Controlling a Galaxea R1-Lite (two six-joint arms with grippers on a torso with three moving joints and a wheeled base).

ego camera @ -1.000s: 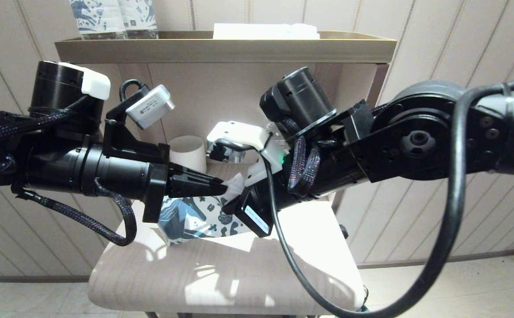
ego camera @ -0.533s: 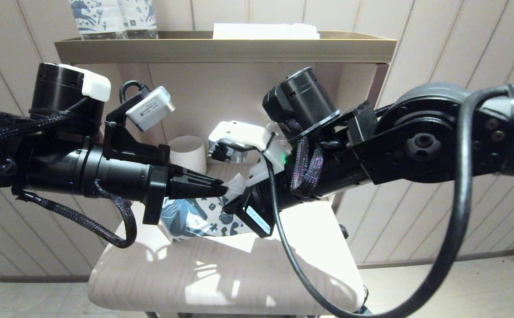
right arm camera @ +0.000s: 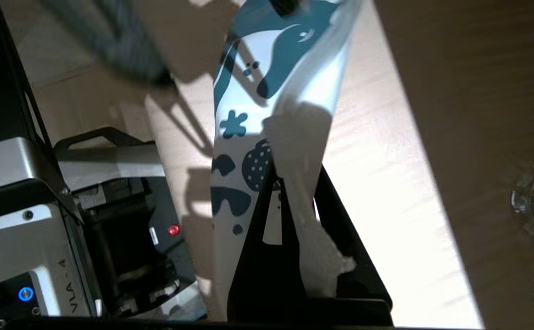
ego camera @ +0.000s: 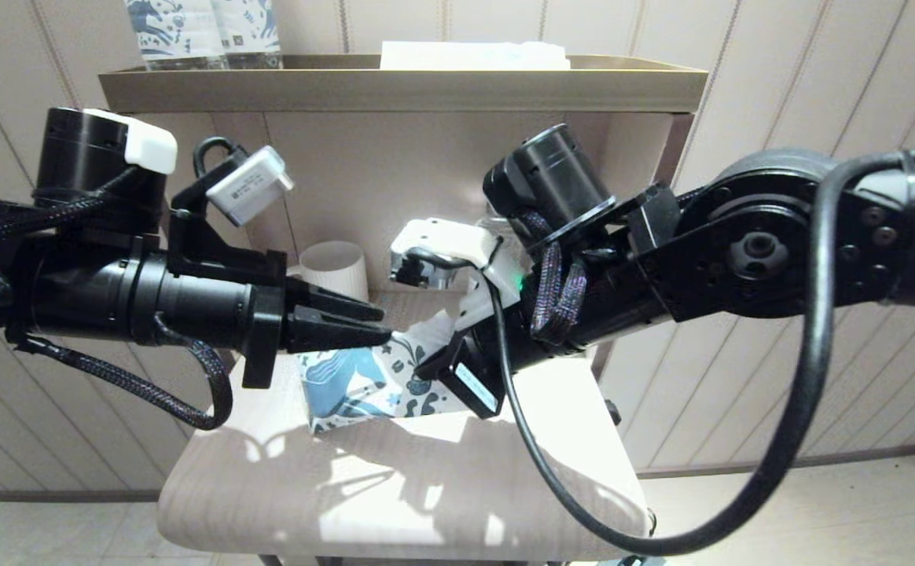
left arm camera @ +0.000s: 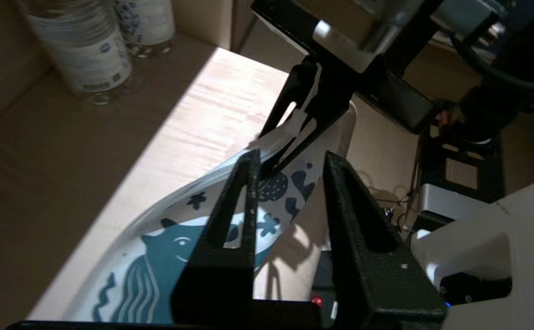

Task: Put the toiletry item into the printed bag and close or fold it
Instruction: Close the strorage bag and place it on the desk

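Bag lifted above the bench, closing not yet finished

The right gripper [right arm camera: 294, 192] is pinching the crumpled top end of the printed bag [ego camera: 363, 381], holding it just above the bench [ego camera: 395, 503]. The left gripper [left arm camera: 290, 165] is hovering beside it, fingers apart, gripping nothing. The toothbrush is not showing anywhere, so it is probably already inside; folding the mouth shut is what seems left.
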